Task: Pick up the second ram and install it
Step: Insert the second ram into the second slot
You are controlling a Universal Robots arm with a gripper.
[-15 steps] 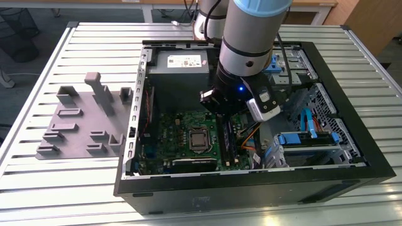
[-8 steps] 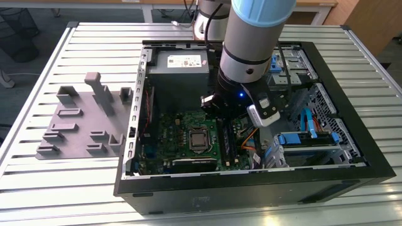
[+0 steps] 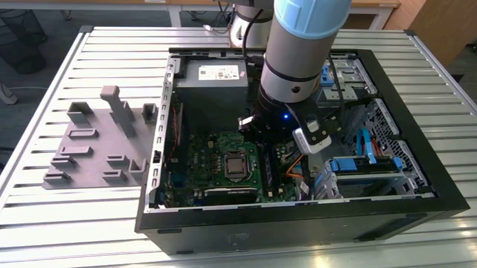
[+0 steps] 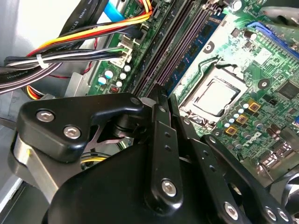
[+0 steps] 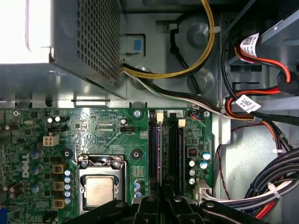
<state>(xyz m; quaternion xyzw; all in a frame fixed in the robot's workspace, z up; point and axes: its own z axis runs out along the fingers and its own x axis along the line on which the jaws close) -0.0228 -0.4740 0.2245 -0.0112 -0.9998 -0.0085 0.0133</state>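
Blue-green second ram (image 4: 190, 53) stands edge-on in a long black slot (image 5: 175, 149) of the motherboard (image 5: 93, 128). The gripper (image 4: 158, 91) is just over it, fingers nearly closed together. White cable labels (image 5: 246, 103) carry print I cannot read.

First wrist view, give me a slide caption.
Gripper poised over the motherboard's memory slots, beside the processor socket.

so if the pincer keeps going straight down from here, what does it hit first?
Probably the RAM slots on the motherboard: the pincer points right at them. Depth is unclear, so contact may already exist.
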